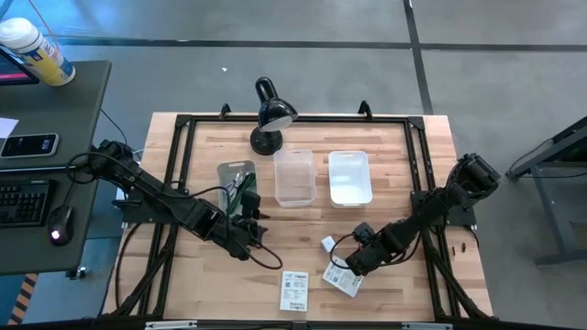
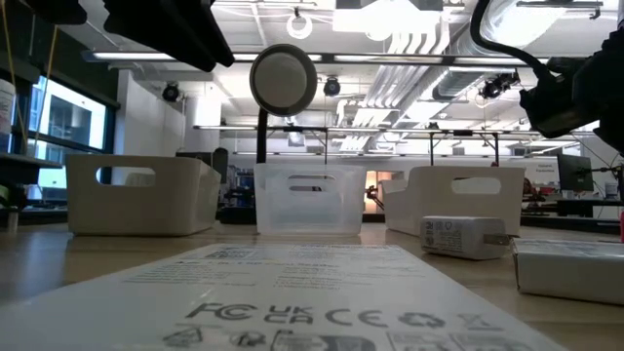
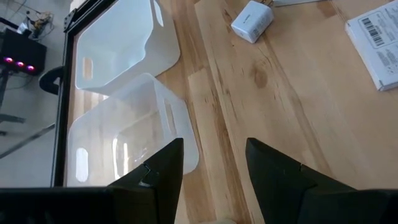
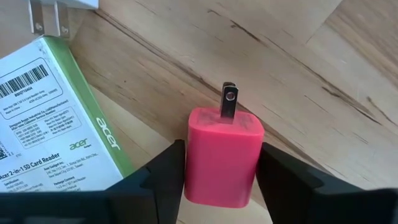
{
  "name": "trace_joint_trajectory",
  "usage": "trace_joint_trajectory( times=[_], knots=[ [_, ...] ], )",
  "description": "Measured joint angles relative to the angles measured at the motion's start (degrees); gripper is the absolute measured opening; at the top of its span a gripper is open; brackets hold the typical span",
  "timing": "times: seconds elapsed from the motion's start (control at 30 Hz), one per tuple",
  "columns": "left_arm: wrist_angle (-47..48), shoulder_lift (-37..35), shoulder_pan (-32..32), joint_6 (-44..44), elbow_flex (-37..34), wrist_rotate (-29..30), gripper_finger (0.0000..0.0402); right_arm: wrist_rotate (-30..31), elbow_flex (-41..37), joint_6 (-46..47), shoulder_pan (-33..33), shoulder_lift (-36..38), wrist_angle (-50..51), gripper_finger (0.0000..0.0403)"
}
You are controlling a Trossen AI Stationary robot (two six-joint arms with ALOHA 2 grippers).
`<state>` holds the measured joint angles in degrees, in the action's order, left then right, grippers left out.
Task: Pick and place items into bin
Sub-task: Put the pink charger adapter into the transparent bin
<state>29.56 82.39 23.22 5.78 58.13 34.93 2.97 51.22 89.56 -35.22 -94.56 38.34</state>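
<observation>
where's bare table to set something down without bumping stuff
Barest: the right rear corner beside the white bin, and the strip between the clear bin and the front packet. Crowded: front right, where the right claw straddles a pink plug beside the white block and boxed packet.

A wooden table [image 1: 385, 215] stood on a grey concrete floor [image 1: 321, 78] crossed by dark seams. A dark side desk [image 1: 78, 110] held a keyboard [image 1: 20, 202], mouse [image 1: 60, 225], phone [image 1: 27, 144] and spray can [image 1: 35, 50]. Ceiling pipes [image 2: 409, 49] and strip lights hung overhead; a window [image 2: 68, 122] glowed.
</observation>
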Motion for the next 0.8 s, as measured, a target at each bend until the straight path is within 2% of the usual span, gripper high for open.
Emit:
trace_joint_trajectory(
  times=[0.3, 0.6, 0.8],
  knots=[
    [-0.02, 0.00, 0.00, 0.07, 0.00, 0.56, 0.0161, 0.02, 0.00, -0.02, 0.00, 0.03, -0.02, 0.0159],
    [-0.02, 0.00, 0.00, 0.07, 0.00, 0.71, 0.0161, 0.00, 0.00, -0.02, 0.00, 0.04, 0.00, 0.0176],
    [0.00, 0.00, 0.00, 0.22, 0.00, 1.78, 0.0161, -0.26, 0.00, -0.04, 0.00, 0.04, 0.00, 0.0169]
  ],
)
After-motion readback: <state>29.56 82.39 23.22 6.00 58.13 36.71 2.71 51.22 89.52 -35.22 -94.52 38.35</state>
